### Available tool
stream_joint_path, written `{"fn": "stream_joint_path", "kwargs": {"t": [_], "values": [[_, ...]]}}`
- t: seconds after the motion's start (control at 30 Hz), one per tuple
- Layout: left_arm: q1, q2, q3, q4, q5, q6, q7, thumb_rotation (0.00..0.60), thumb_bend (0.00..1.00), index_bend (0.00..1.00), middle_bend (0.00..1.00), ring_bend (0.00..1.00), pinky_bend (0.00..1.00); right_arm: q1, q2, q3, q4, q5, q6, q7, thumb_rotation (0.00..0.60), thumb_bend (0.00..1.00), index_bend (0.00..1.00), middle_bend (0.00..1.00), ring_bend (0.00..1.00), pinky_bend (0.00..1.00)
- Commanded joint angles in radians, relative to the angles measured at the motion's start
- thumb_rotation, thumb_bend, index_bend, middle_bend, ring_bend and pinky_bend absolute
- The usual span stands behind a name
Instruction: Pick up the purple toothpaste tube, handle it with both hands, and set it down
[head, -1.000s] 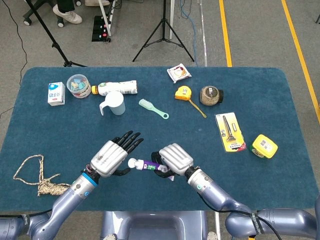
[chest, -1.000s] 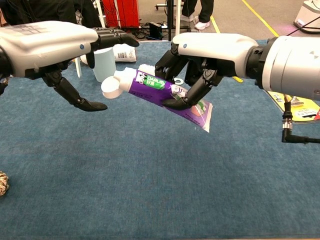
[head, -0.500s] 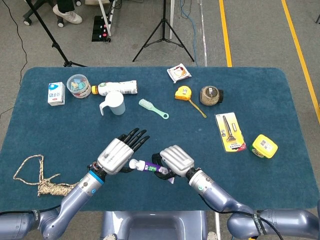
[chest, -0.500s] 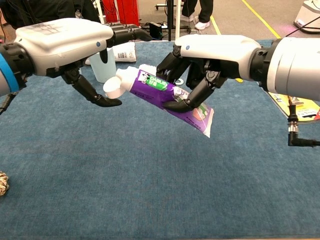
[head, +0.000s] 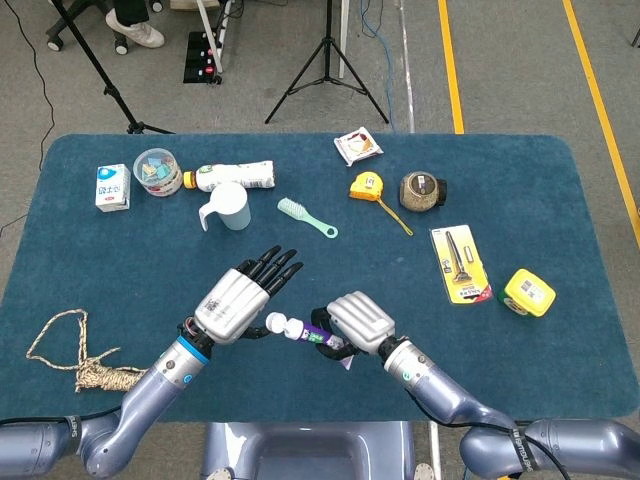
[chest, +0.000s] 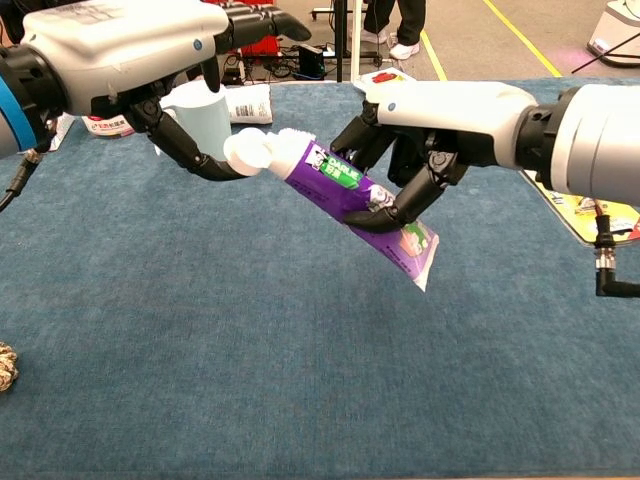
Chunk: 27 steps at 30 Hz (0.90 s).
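My right hand (chest: 420, 150) grasps the toothpaste tube (chest: 350, 195); its cap end points at my released left hand (chest: 140, 60), thumb just touching

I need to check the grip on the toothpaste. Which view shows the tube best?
The chest view: the tube shows side-on, held off the table in the right hand, its cap at the left hand thumb. The head view shows only cap and a purple sliver.
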Motion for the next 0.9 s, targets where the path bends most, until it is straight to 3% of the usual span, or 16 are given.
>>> {"fn": "stream_joint_path", "kwargs": {"t": [0.03,0.9], "values": [[-0.004,0.003,-0.006,-0.004,-0.001,0.004,0.000,0.504,0.19,0.00,0.04,0.01,0.32,0.001,0.001,-0.004,0.001,-0.002,0.000,-0.007,0.538,0.69,0.83,0.90,1.00,1.00],[-0.052,-0.010,-0.038,-0.050,-0.040,0.008,-0.002,0.503,0.19,0.00,0.04,0.01,0.32,0.022,-0.015,-0.008,-0.007,0.029,0.020,-0.079,0.536,0.69,0.83,0.90,1.00,1.00]]}}
